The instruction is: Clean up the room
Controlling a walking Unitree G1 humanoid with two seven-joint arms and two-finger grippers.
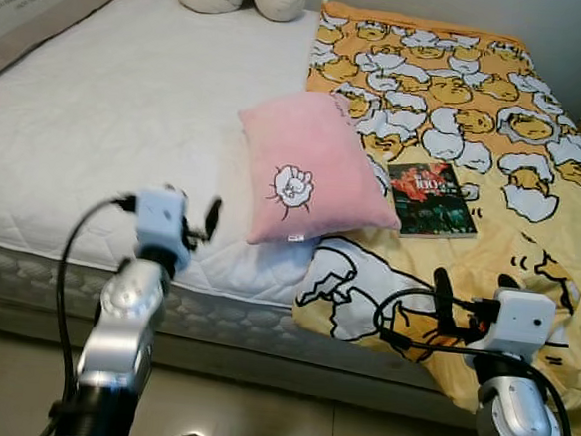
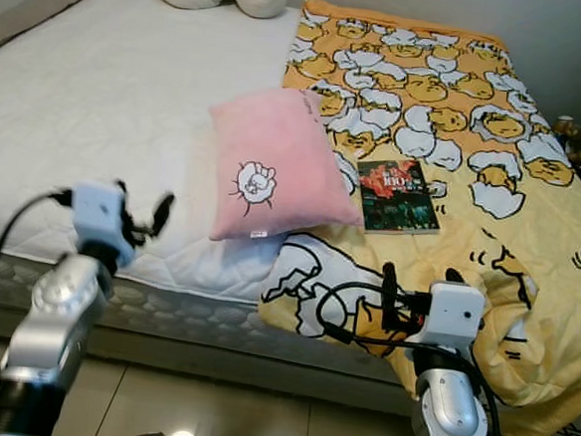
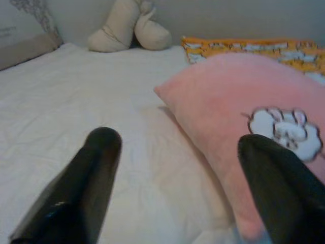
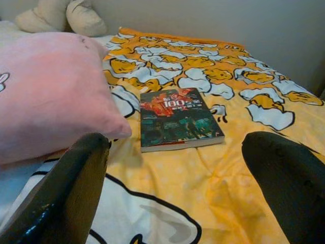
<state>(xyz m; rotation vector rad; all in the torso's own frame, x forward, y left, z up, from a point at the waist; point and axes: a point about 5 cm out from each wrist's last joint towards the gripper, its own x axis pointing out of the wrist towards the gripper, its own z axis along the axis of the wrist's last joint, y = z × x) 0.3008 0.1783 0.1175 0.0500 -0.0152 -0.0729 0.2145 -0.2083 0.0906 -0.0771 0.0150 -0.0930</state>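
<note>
Both grippers spread, right gripper point(image 1: 467, 302) should reach far for book point(image 1: 429, 199) beside pink pillow point(image 1: 309, 166); left gripper point(image 1: 196, 223) waits near.

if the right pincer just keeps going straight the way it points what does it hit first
Hard to say. The book lies flat on the yellow blanket beyond the open right pincer, but depth is unclear, so whether the fingers would meet it, the blanket or something farther back first can't be told.

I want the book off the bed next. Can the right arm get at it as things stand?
Probably yes: the right gripper is open and faces the book, which lies flat on the yellow blanket beside the pink pillow, with nothing between.
</note>
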